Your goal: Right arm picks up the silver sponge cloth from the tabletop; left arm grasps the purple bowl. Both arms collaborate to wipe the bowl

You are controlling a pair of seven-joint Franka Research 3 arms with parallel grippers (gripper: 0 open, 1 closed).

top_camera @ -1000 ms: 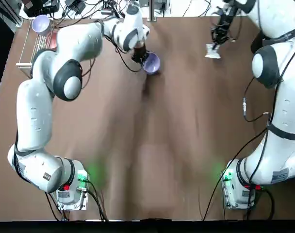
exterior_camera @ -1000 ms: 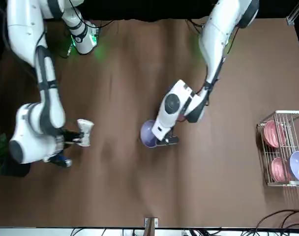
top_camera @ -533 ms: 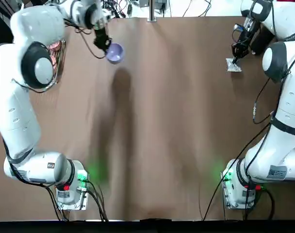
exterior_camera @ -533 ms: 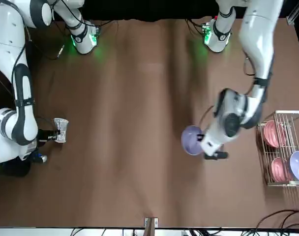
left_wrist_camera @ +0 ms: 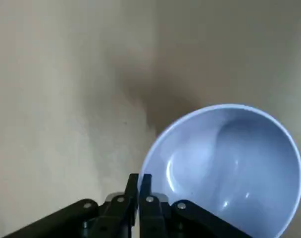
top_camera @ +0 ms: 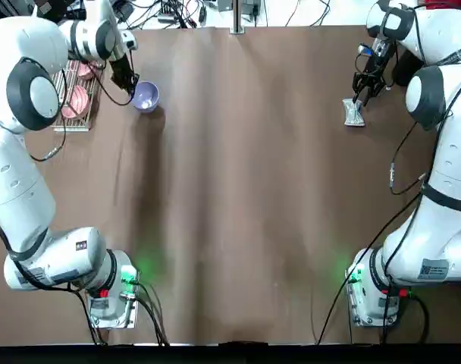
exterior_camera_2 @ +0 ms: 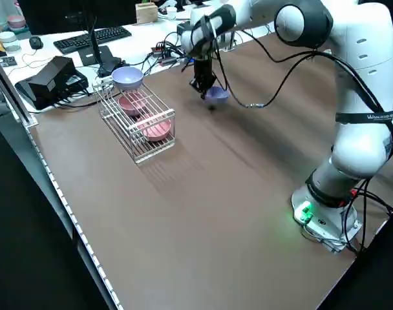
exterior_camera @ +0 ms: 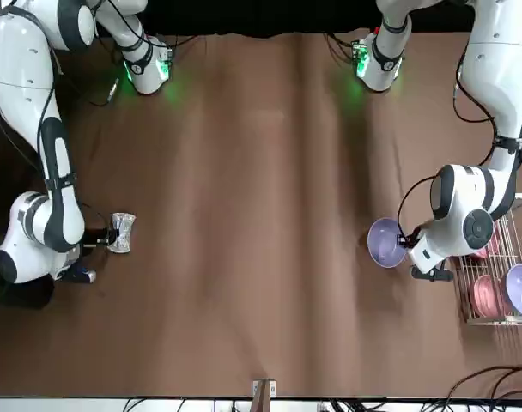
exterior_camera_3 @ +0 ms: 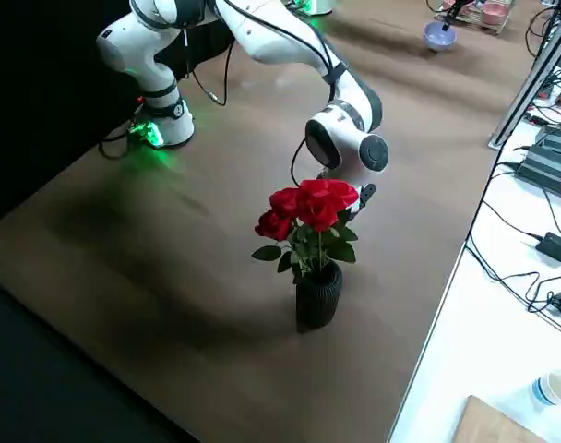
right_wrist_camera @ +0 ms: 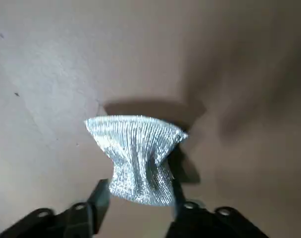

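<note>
Purple bowl (top_camera: 145, 96) at far left of table, just beside wire rack (top_camera: 73, 114), tilted. My left gripper (left_wrist_camera: 139, 191) pinched tight on its rim, fingers nearly meeting, bowl held. Silver sponge cloth (right_wrist_camera: 135, 157) at far right side of table, well apart from bowl. My right gripper (right_wrist_camera: 137, 201) straddles cloth's near end, fingers (right_wrist_camera: 99, 197) spread about cloth-wide at its edges; can't tell whether they squeeze it. Pink bowls (exterior_camera: 477, 233) and second lavender bowl (exterior_camera: 520, 289) in rack. Vase of red roses (exterior_camera_3: 310, 249) near right gripper.

left end effector (left_wrist_camera: 139, 184) pinched (far-left); right end effector (right_wrist_camera: 135, 196) half-open.
</note>
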